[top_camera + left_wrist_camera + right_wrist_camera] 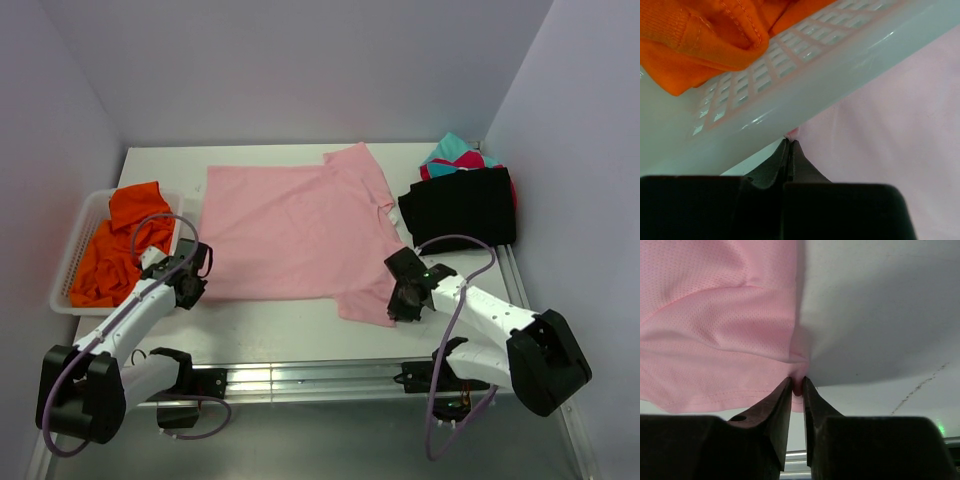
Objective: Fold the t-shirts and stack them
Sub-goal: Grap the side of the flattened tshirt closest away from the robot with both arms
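The light pink t-shirt [290, 230] lies spread flat in the middle of the table. My left gripper [190, 285] is shut on its near left corner [792, 132], right beside the basket. My right gripper [402, 300] is shut on the near right sleeve edge [799, 382], the cloth bunched between the jaws. An orange t-shirt [125, 240] lies crumpled in the white mesh basket [80, 240] and shows in the left wrist view [705, 35]. A folded black t-shirt [460, 205] lies on magenta [470, 160] and teal [450, 148] shirts at the right.
The basket wall [805, 75] stands close against my left gripper. Metal rails [300, 378] run along the table's near edge. Walls close the table in at the back and on both sides.
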Robot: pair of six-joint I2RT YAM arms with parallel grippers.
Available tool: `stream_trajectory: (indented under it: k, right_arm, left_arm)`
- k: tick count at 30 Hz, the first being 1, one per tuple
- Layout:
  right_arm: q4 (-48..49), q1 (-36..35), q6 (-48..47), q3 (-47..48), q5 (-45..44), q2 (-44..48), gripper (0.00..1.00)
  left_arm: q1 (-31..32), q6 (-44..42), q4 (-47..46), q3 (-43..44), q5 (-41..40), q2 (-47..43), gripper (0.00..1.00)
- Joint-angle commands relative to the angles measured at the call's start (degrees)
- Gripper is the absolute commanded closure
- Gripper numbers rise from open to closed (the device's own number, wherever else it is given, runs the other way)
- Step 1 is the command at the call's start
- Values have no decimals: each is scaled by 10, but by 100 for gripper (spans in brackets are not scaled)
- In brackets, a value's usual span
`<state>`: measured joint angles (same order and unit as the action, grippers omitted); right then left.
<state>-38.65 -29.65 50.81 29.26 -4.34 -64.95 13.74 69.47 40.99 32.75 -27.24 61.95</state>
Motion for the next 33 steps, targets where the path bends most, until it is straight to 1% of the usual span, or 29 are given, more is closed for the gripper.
stream_trajectory:
  k: [1, 2, 4, 5, 6, 10, 12, 19, 22, 26, 33]
  right_arm:
    - [25, -2, -3, 7, -7, -16, 80]
    - [25, -2, -4, 7, -7, -17, 82]
    - [24, -2, -5, 5, -7, -15, 90]
    - [23, -3, -4, 6, -6, -14, 98]
    - [16, -2, -4, 8, -8, -13, 100]
    - [-24, -2, 1, 29, -19, 13, 100]
    - [-54, -2, 3, 36, -21, 29, 100]
    - [-110, -2, 15, 41, -15, 87, 100]
    - [-126, -2, 15, 65, -22, 95, 100]
    - [-132, -1, 7, 108, -34, 73, 100]
    - [-114, 26, -26, 200, -36, -10, 100]
  left_arm:
    - [-6, -14, -3, 9, -2, -9, 100]
    - [-6, -14, -3, 11, -2, -7, 100]
    - [-9, -15, -3, 13, -1, -5, 100]
    - [-9, -16, -4, 13, 0, -6, 100]
    - [-9, -17, -3, 14, 1, -8, 100]
    - [-10, -14, 15, 28, 11, -22, 100]
    - [-10, 2, 49, 41, 7, -36, 100]
    - [-9, 11, 71, 52, 47, -37, 100]
    - [-9, 10, 66, 50, 51, -47, 100]
    - [-10, -3, 65, 78, 41, -34, 100]
    - [-20, -26, 52, 156, 50, 30, 100]
